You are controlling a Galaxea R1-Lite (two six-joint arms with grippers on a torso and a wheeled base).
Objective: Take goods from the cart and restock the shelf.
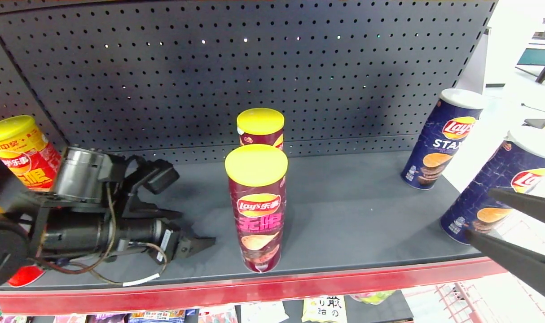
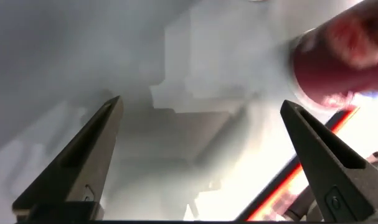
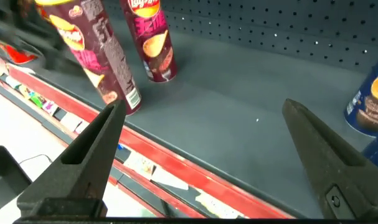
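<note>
Standing on shelf (image 1: 344, 215), front maroon can (image 1: 257, 211) just beside left gripper (image 1: 201, 244), spread wide, empty, right gripper (image 1: 478, 211) likewise

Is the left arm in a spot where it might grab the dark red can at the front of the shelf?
Probably yes. The left gripper is open, low over the shelf beside the front dark red can, with only bare shelf between them.
</note>
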